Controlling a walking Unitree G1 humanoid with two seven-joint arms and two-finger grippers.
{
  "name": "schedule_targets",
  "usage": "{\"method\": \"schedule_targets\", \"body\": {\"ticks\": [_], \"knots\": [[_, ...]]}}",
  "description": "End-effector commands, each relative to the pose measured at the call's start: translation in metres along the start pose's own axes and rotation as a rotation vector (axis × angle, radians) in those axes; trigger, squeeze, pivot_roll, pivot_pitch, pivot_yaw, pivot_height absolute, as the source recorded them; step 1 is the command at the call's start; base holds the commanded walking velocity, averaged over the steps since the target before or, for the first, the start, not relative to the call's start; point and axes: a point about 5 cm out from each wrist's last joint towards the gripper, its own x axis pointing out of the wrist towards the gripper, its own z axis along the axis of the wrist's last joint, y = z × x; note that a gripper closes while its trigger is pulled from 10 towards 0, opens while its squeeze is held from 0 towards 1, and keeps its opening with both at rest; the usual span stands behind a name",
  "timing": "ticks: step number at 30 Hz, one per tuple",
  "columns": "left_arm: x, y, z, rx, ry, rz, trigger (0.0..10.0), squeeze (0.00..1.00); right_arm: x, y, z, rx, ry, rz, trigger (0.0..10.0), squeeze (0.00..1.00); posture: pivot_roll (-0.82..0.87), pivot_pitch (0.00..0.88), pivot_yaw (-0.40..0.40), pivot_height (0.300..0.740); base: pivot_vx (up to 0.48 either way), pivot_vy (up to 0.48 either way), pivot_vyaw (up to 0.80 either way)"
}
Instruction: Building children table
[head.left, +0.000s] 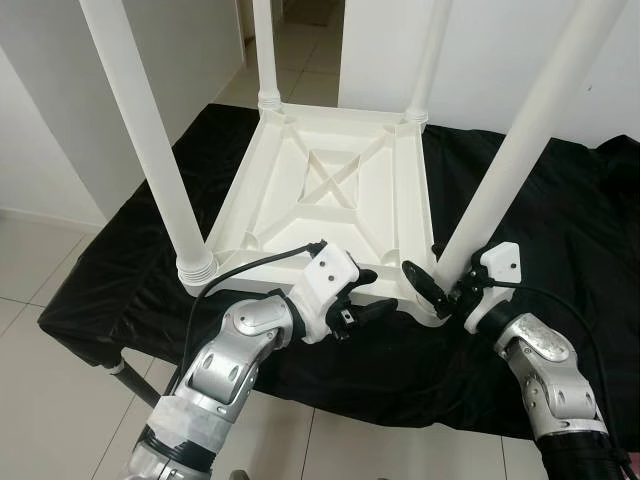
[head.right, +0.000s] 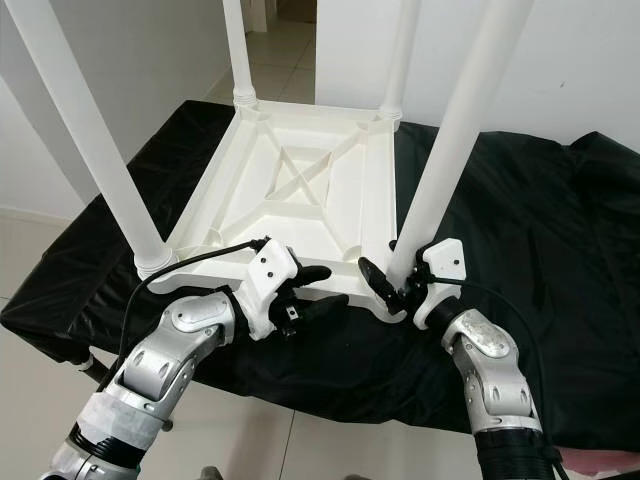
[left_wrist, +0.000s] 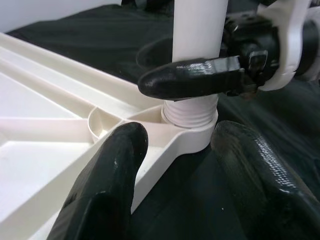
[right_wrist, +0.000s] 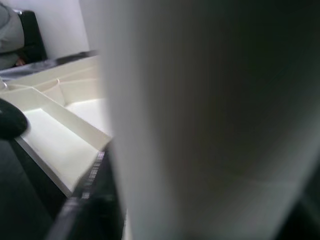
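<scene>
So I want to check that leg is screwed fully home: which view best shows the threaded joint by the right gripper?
The left wrist view: the threaded joint sits close and sharp. Both eye views show it small behind the right gripper; the right wrist view shows blurred leg.

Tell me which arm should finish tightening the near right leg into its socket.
Right, probably. The right gripper already straddles the near right leg just above its threaded socket. The left gripper sits open at the tabletop rim beside that corner, better placed to steady it.
</scene>
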Motion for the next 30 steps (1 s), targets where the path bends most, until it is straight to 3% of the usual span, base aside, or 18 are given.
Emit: {"method": "schedule_targets", "body": {"ticks": [1, 9, 10, 15, 20, 24, 26, 30], "knots": [[-0.002, 0.001, -0.001, 0.006, 0.014, 0.016, 10.0, 0.00, -0.001, -0.003, -0.003, 0.004, 0.009, -0.001, 0.0, 0.00, -0.07, 0.000, -0.011, 0.740, 0.000, 0.000, 0.00], [-0.004, 0.007, -0.004, 0.014, 0.031, 0.046, 10.0, 0.00, -0.008, -0.007, -0.005, 0.018, 0.000, -0.059, 0.1, 0.00, -0.08, 0.000, -0.009, 0.740, 0.000, 0.000, 0.00], [-0.003, 0.007, -0.004, 0.014, 0.032, 0.046, 10.0, 0.00, -0.009, -0.008, -0.005, 0.014, 0.000, -0.076, 10.0, 0.00, -0.08, 0.000, -0.009, 0.740, 0.000, 0.000, 0.00], [-0.001, 0.013, -0.001, 0.006, 0.018, 0.056, 10.0, 0.00, -0.011, -0.007, -0.003, 0.049, -0.033, -0.244, 10.0, 0.00, -0.09, 0.000, -0.008, 0.740, 0.000, 0.000, 0.00], [-0.001, 0.015, 0.000, 0.007, 0.017, 0.065, 10.0, 0.00, -0.015, -0.010, -0.003, 0.009, -0.038, -0.378, 10.0, 0.00, -0.09, 0.000, -0.004, 0.740, 0.000, 0.000, 0.00], [0.000, 0.012, -0.003, -0.006, 0.018, 0.057, 10.0, 0.00, -0.019, 0.001, -0.006, 0.054, -0.056, -0.534, 10.0, 0.00, -0.10, 0.000, 0.012, 0.740, 0.000, 0.000, 0.00], [0.000, 0.012, -0.003, -0.006, 0.018, 0.057, 10.0, 0.00, -0.019, 0.001, -0.006, 0.054, -0.056, -0.534, 10.0, 0.00, -0.10, 0.000, 0.012, 0.740, 0.000, 0.000, 0.00], [0.001, 0.011, -0.004, -0.006, 0.019, 0.049, 10.0, 0.00, -0.020, 0.009, -0.011, 0.085, -0.034, -0.666, 10.0, 0.00, -0.10, 0.000, 0.011, 0.740, 0.000, 0.000, 0.00]]}}
